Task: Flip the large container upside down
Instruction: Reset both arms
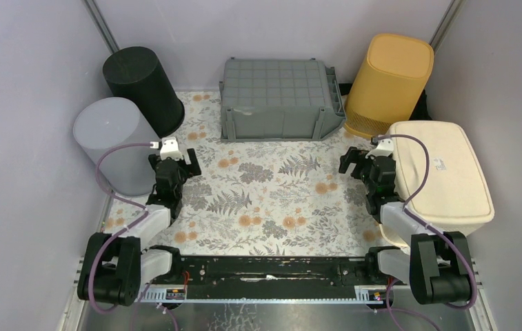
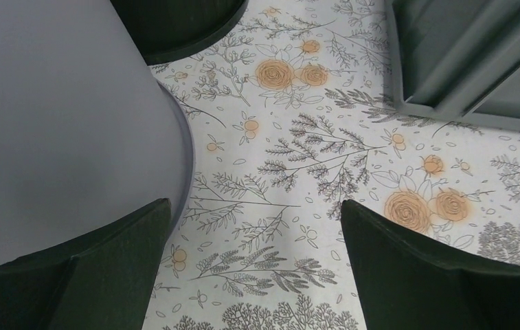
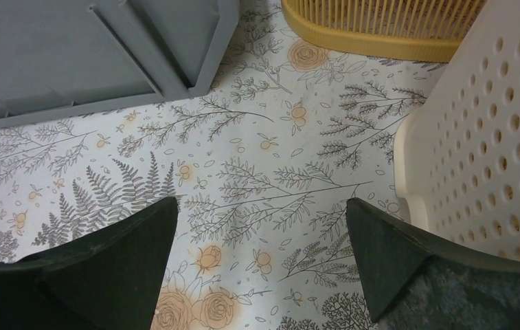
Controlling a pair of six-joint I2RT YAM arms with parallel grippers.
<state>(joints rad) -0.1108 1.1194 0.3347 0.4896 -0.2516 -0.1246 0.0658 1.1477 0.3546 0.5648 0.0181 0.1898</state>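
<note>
The large container (image 1: 278,96) is a grey ribbed plastic bin at the back centre of the floral table. Its gridded base faces up and its sloped end points to the right. A corner of the bin (image 2: 470,62) shows at the upper right of the left wrist view, and the same bin (image 3: 71,55) fills the upper left of the right wrist view. My left gripper (image 1: 175,160) (image 2: 257,213) hangs open over the cloth, well short of the bin. My right gripper (image 1: 368,162) (image 3: 260,210) is open too, with nothing between its fingers.
A light grey round bin (image 1: 113,141) (image 2: 58,124) stands close to the left gripper, with a black round bin (image 1: 142,86) behind it. A yellow slatted basket (image 1: 387,83) (image 3: 380,27) and a cream perforated basket (image 1: 444,172) (image 3: 490,124) crowd the right arm.
</note>
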